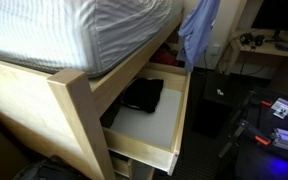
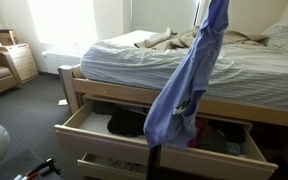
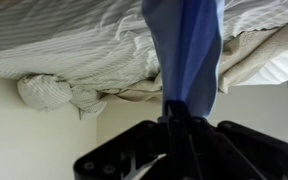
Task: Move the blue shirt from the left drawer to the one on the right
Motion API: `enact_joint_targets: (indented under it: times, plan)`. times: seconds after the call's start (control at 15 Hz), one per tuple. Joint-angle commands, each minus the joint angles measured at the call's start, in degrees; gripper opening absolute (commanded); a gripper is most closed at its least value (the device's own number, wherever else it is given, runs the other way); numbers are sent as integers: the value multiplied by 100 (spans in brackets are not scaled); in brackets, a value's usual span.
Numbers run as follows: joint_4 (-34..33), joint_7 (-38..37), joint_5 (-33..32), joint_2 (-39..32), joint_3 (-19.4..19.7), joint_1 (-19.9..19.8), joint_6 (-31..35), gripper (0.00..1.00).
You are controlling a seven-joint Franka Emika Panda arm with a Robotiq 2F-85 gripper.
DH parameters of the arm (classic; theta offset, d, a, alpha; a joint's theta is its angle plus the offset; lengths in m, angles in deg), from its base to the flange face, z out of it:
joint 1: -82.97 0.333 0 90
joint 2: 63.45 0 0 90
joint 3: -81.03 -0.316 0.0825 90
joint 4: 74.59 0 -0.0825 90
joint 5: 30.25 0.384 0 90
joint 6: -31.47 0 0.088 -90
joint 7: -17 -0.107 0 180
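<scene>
My gripper is clamped tight on the blue shirt. In the wrist view the cloth runs straight out from between my black fingers, bunched narrow where I pinch it. The shirt hangs at full length in the air in front of the bed, paler lining showing along one edge. Its lower end dangles in front of the divide between the two upper drawers, and I cannot tell whether it touches the wood there. In an exterior view the shirt is up past the far end of the left drawer and clear of it. That drawer is pale wood with a white base, and the black garment lies flat in it. The other upper drawer holds the red cloth among darker clothes. The mattress has a striped sheet with rumpled bedding on top. The floor is dark carpet, the walls are white, and a wooden dresser stands by the wall. I count one bed, three pulled-out drawers, one blue shirt, one black garment and one red cloth.
</scene>
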Motion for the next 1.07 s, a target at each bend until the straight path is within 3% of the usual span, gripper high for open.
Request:
enact_joint_targets:
  times: [0.0,0.33,0.67,0.8,1.0]
  plan:
    - [-249,-52,40,-505,627,567,1087,0]
    - [68,36,-40,-871,1428,1421,2869,0]
    - [377,-180,-128,-1234,3101,2906,3635,0]
    - [313,-237,-248,-1163,3696,3477,3385,0]
    - [-263,-221,-579,-669,4186,4070,1748,0]
